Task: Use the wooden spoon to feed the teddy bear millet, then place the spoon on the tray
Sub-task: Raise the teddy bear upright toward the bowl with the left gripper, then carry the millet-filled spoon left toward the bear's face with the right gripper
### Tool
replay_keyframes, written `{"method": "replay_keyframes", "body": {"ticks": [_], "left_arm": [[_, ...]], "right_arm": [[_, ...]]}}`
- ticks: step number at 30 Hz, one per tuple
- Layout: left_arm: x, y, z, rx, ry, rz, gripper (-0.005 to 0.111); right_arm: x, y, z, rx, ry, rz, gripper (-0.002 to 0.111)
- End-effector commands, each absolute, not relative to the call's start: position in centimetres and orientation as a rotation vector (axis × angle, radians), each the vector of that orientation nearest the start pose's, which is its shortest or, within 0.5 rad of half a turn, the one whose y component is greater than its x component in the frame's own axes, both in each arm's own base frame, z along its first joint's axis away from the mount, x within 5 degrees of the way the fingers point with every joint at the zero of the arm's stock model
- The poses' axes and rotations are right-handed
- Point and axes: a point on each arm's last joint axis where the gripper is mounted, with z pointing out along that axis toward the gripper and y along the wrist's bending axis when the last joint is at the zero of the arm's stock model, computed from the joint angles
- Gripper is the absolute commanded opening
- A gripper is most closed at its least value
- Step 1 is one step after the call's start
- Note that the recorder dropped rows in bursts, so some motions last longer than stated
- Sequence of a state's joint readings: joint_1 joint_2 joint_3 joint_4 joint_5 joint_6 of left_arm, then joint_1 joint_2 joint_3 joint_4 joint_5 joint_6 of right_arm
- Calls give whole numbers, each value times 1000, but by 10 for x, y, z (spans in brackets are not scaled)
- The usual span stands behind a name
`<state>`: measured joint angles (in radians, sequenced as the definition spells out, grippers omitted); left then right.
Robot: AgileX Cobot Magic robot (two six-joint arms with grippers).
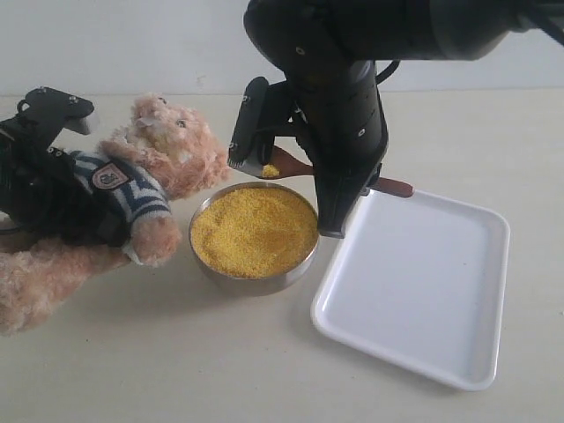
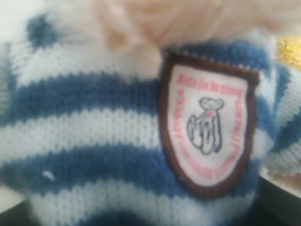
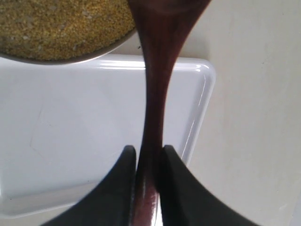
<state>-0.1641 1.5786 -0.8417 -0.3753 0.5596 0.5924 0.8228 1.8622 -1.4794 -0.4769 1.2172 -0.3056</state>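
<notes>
Right wrist view: hand [image 3: 148, 149] tight on spoon [image 3: 157, 84]

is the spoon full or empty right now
Full: a small heap of yellow millet sits in the round end of the spoon.

A round, shiny steel bowl [image 1: 251, 282] stands on the pale beige matte worktop [image 1: 220, 370], with a plain whitish wall [image 1: 132, 44] behind.
</notes>
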Motion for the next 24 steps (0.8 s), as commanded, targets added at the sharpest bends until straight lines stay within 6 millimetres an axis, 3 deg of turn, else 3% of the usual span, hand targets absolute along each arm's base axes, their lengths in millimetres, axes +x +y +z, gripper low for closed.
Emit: {"method": "replay_keyframes", "body": {"ticks": [1, 13, 24], "left_arm": [[284, -67, 185, 648, 2649, -235, 4], [288, -68, 193, 660, 2638, -241, 4], [288, -68, 193, 655, 2638, -245, 4]], "right_arm": [[281, 244, 254, -1761, 2314, -612, 0], [286, 237, 252, -1801, 2330, -561, 0], [292, 246, 274, -1721, 2321, -436, 0]]}}
